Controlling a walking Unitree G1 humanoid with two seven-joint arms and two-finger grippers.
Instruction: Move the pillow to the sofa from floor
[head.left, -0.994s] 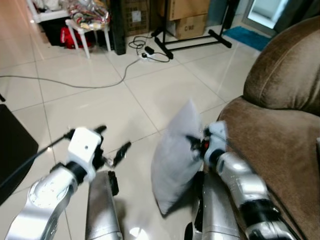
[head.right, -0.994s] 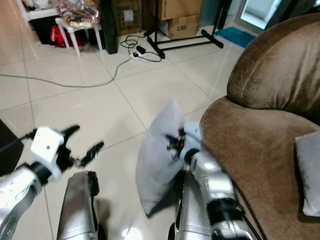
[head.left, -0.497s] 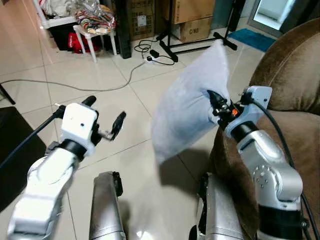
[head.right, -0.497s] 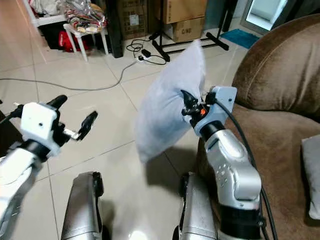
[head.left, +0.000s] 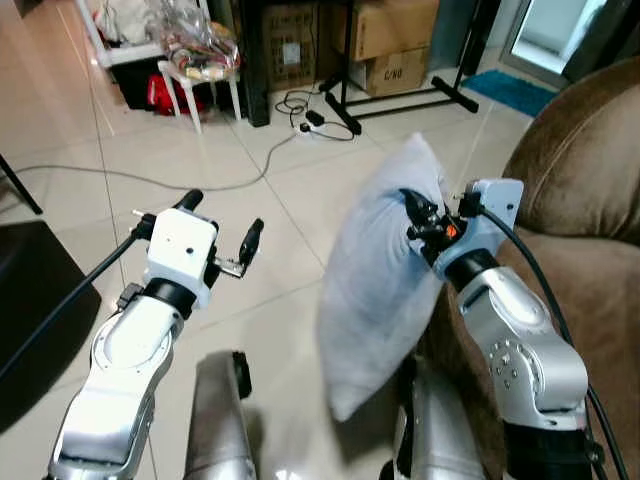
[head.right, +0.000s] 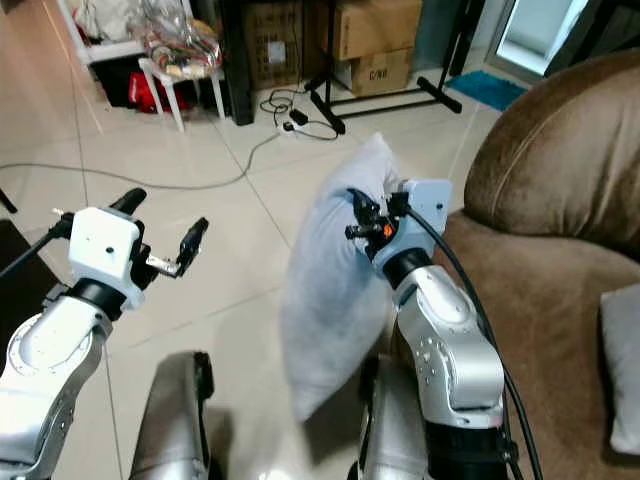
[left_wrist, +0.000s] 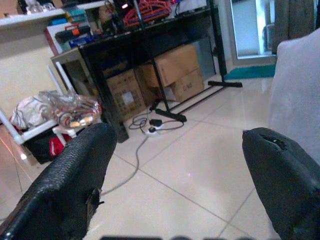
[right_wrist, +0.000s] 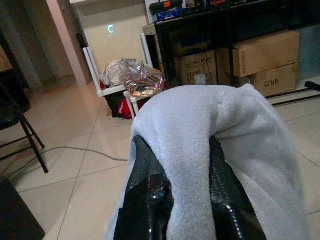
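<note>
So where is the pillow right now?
The pillow hangs off the floor, pinched by the right tool, just left of the brown sofa.

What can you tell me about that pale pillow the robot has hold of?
The pillow is pale grey-blue, soft and fleecy-looking. It hangs off the floor, roughly upright, pinched near its upper edge by the right end effector, whose two black fingers squeeze a fold of the fabric. It dangles beside the brown sofa, above the tiled floor. The left end effector stays clear of it, open.

Both head eyes look forward and down over the tiled floor (head.left: 300, 180) toward cardboard boxes (head.left: 395, 40) at twelve o'clock (sofa (head.left: 580, 200) at two), while each wrist camera looks low along its fingers toward those boxes.
</note>
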